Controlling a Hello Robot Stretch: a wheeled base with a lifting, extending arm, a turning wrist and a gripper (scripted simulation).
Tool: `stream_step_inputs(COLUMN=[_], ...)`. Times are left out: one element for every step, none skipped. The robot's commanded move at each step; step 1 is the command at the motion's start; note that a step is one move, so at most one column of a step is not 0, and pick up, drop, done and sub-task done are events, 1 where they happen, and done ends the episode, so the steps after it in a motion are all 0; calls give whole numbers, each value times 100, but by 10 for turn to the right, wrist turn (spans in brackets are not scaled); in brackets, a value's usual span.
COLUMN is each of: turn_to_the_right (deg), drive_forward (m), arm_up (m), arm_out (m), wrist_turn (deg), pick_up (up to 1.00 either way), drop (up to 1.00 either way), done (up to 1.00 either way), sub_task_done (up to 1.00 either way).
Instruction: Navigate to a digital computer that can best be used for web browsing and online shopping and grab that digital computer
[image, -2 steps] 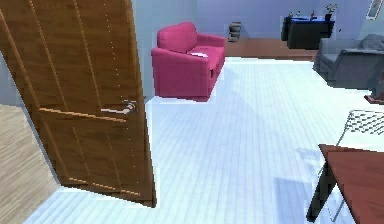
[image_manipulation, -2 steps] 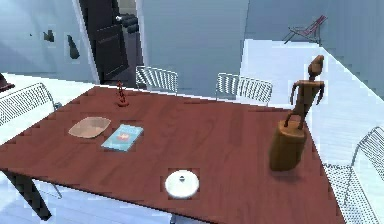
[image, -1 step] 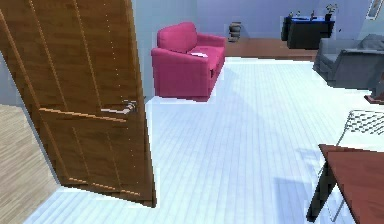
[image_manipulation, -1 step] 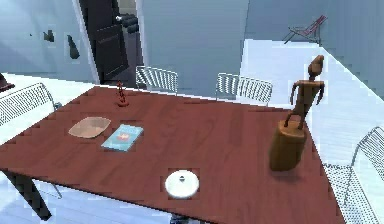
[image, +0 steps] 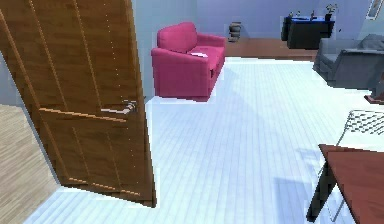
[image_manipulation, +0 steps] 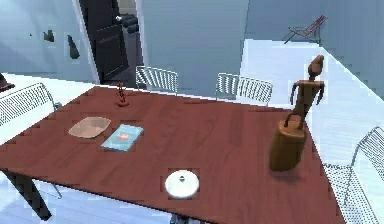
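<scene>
A long dark red wooden table (image_manipulation: 220, 140) spans the arm side view. On it lies a flat teal rectangular thing (image_manipulation: 122, 137), too small to name. Left of it is a flat tan dish (image_manipulation: 89, 126), and a small white round object (image_manipulation: 182, 183) sits near the front edge. A small red object (image_manipulation: 121, 95) stands at the table's far left side. In the forward view a pink armchair (image: 186, 58) stands across the pale floor, with a small pale thing (image: 201, 55) on its seat.
A brown wooden figure (image_manipulation: 298, 115) stands at the table's right end. White wire chairs (image_manipulation: 243, 87) ring the table. An open wooden door (image: 75, 95) fills the forward view's left. A grey sofa (image: 350, 60) and a dark cabinet (image: 310, 28) stand at the back, and a table corner (image: 355, 180) is at the bottom right.
</scene>
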Motion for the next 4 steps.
stream_step_inputs(turn_to_the_right=[0,0,0,0], drive_forward=[0,0,0,0], arm_up=[0,0,0,0], arm_out=[0,0,0,0], wrist_turn=[450,450,450,450], pick_up=[0,0,0,0], drop=[0,0,0,0], done=[0,0,0,0], sub_task_done=[0,0,0,0])
